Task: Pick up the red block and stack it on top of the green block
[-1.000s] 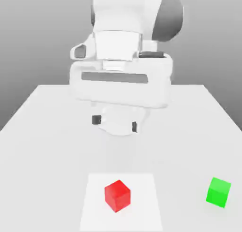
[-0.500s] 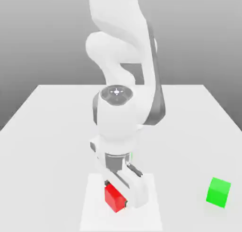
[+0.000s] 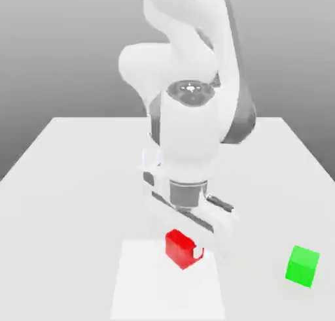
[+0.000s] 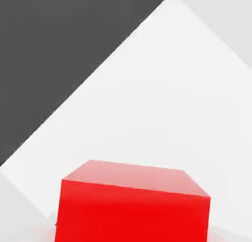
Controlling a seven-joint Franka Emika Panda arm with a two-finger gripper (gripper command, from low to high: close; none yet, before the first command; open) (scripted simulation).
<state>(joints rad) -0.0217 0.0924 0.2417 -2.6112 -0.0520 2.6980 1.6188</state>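
White table (image 3: 72,182) spreads under everything, and on it lies a paler square patch (image 3: 137,293) near the front edge. The arm (image 3: 190,130) has risen since half a second ago, when it was bent low over that patch. With it the red block (image 3: 179,248) has come up off the patch and shifted toward the exterior view's right, so the pick-up looks done and the carry has begun. The green block (image 3: 302,266) sits where it was, well apart on the exterior view's right, with nothing on it.

The gripper (image 3: 190,246) is clamped on the red block, its fingers pressed to opposite sides, as narrow as the block allows. In the hand view the red block (image 4: 133,201) sits close under the camera, with the table far below it. What I judge remains is the sideways travel and a level set-down on the green block.
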